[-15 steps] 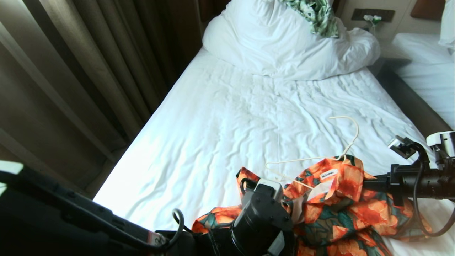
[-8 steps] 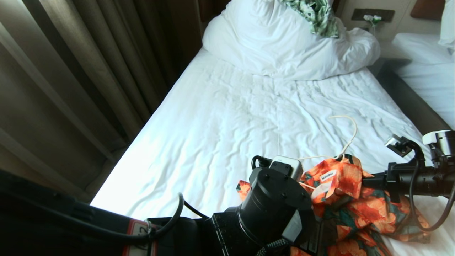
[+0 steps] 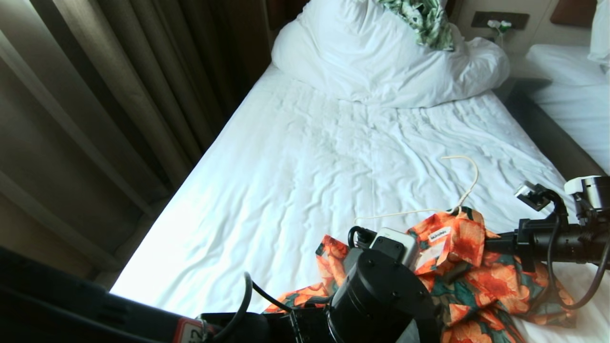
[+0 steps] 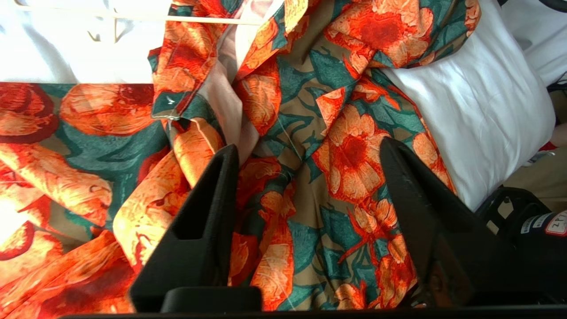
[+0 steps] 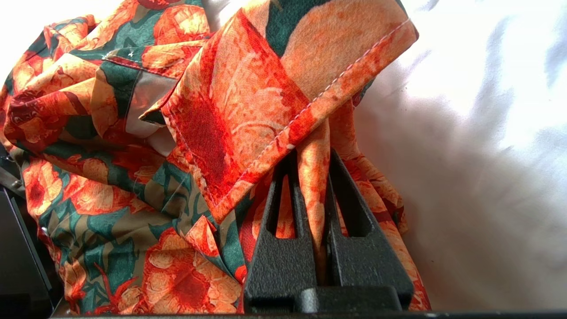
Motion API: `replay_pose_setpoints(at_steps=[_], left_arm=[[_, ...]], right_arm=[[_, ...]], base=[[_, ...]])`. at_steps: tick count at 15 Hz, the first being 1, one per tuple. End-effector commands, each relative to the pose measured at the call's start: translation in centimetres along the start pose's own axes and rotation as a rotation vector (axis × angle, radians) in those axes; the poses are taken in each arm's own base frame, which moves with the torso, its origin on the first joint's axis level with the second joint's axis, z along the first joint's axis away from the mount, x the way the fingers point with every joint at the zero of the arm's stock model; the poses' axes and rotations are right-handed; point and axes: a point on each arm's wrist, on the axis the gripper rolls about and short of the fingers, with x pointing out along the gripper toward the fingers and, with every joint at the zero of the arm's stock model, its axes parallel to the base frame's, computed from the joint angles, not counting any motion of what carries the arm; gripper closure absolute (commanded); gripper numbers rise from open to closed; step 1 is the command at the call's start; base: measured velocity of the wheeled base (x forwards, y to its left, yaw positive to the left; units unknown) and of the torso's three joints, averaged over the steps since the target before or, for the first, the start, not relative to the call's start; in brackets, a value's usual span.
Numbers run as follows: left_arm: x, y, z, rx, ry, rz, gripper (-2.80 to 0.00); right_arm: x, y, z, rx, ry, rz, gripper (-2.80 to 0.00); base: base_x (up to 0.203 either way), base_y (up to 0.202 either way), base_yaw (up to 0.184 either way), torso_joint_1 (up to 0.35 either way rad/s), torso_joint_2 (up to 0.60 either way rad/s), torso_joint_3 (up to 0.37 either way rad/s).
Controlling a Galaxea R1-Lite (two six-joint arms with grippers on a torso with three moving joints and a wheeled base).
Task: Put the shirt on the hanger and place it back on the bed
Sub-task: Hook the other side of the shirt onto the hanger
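The shirt (image 3: 476, 286), orange flowers on dark green, lies crumpled on the bed (image 3: 295, 190) at its near right. The cream hanger (image 3: 469, 183) lies on the sheet with one shoulder tucked under the collar, its hook pointing away; its bar (image 4: 199, 19) also shows in the left wrist view. My left gripper (image 4: 308, 146) hovers open over the shirt's folds (image 4: 310, 221), nothing between its fingers; in the head view its wrist (image 3: 381, 295) hides it. My right gripper (image 5: 310, 155) is shut on a fold of the shirt (image 5: 248, 102) just below the collar, reaching in from the right (image 3: 491, 245).
A white duvet and pillow (image 3: 381, 62) are piled at the head of the bed, with a green-and-white leafy cloth (image 3: 426, 21) on top. Curtains (image 3: 119, 95) run along the left. A dark gap (image 3: 548, 128) separates a second white bed (image 3: 572, 90).
My left wrist has swung right over the shirt and risen. The shirt's near-left flap still lies on the sheet. The right gripper has hardly moved.
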Motion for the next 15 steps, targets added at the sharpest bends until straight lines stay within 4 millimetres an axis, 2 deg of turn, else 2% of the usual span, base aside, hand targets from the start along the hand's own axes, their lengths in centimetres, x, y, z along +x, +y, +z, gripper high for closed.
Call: replay_pose_setpoints(at_steps=[1,3,8,12,15], left_arm=[[1.0,-0.1,-0.7,0.003,0.02,0.007,-2.8],[3.2,0.8,-1.9,-0.002,0.055,0.04,-2.8],[7.3,3.3,-1.7,-0.045,0.047,0.038,-2.8],[7.2,3.3,-1.7,-0.044,0.05,0.042,-2.8],[6.0,3.3,-1.2,-0.044,0.043,0.043,-2.8]], right_arm=[[0.0,0.0,-0.1,-0.001,-0.001,0.005,0.0],[0.0,0.0,0.0,-0.003,-0.003,0.005,0.0],[0.1,0.0,-0.3,0.001,0.004,0.008,0.0],[0.1,-0.1,0.0,-0.031,-0.019,-0.003,0.0],[0.1,-0.1,0.0,-0.029,-0.019,-0.003,0.0]], base=[[0.0,0.0,0.0,0.0,0.0,0.0],[0.0,0.0,0.0,0.0,0.0,0.0],[0.0,0.0,0.0,0.0,0.0,0.0],[0.0,0.0,0.0,0.0,0.0,0.0],[0.0,0.0,0.0,0.0,0.0,0.0]])
